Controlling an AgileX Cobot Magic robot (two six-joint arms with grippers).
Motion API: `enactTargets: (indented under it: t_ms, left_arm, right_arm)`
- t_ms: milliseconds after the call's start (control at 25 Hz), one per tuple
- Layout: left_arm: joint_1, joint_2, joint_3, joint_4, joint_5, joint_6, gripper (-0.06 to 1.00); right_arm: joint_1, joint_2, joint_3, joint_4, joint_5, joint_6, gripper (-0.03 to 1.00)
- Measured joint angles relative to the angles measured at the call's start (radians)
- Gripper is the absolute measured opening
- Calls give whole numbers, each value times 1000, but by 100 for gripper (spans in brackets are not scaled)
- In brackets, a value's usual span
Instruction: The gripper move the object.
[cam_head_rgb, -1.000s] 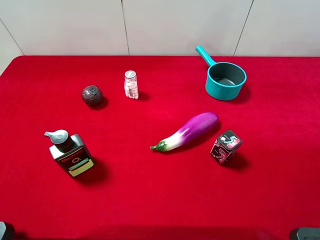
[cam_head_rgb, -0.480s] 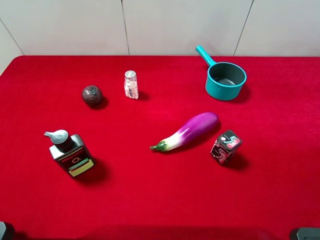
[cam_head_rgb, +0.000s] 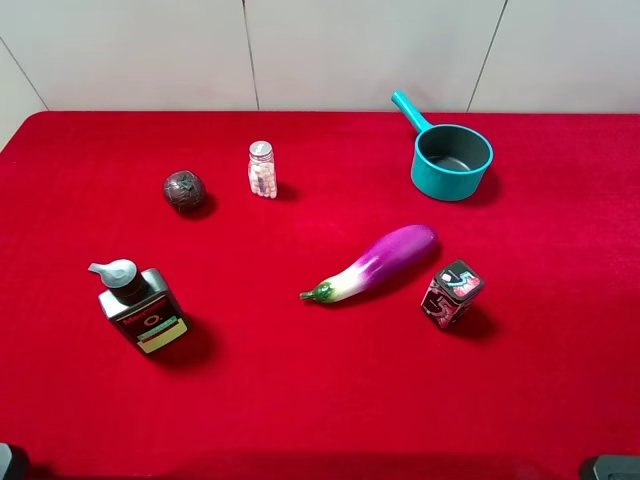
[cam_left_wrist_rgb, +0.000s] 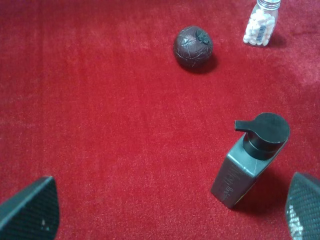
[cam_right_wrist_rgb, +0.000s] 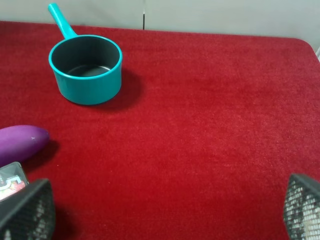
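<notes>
Right gripper (cam_right_wrist_rgb: 165, 215): your two fingers sit wide apart at the low corners of the right wrist view, holding nothing, with bare red cloth between them
Left gripper (cam_left_wrist_rgb: 170, 210): your fingers are spread wide here too, holding nothing, at the low corners of the left wrist view
Tin (cam_head_rgb: 452, 294): you find it low and right of the middle in the high view, tipped a bit, just beside the fat end of the eggplant but not touching it; only a corner shows at the left edge of the right wrist view, close to one finger
Eggplant (cam_head_rgb: 375, 262): purple, lying slanted near the middle of the frame, green stem end to the lower left
Pot (cam_head_rgb: 451, 160): teal, upper right of the frame, handle pointing up and left, well apart from the tin
Pump bottle (cam_head_rgb: 139, 309): grey with a yellow label, lower left of the frame
Ball (cam_head_rgb: 184, 191): dark and round, upper left, above the pump bottle
Pill jar (cam_head_rgb: 262, 170): small, clear, white pills inside, standing just right of the ball
Table (cam_head_rgb: 300, 400): covered in red cloth
</notes>
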Motion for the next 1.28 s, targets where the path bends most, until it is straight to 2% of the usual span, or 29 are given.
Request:
enactTargets:
  t_ms: [1280]
  left_arm:
    - [1, 0, 0, 0, 0, 3, 89]
  right_arm:
    - [0, 0, 0, 0, 0, 0, 69]
